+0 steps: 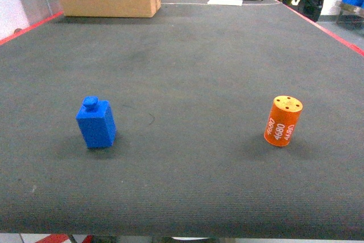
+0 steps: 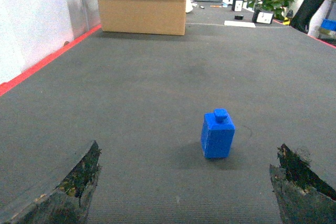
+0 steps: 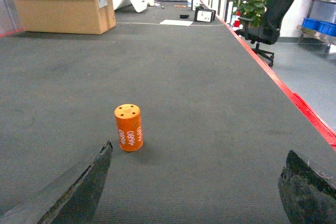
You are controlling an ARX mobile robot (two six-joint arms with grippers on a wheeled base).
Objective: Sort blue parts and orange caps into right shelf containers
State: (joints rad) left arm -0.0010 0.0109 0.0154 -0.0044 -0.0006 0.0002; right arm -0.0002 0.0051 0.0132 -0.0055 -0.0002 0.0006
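Head view: a blue part (image 1: 96,123) stands left and an orange cap (image 1: 283,120) right, well apart on the dark mat (image 1: 187,72).
Left gripper (image 2: 184,182) and right gripper (image 3: 194,182) both gape wide, holding nothing, each part ahead of its fingers.

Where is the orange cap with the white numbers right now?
In the head view the upright orange plastic cylinder cap stands on the right of the dark grey mat, well apart from the blue blocky plastic part on the left.
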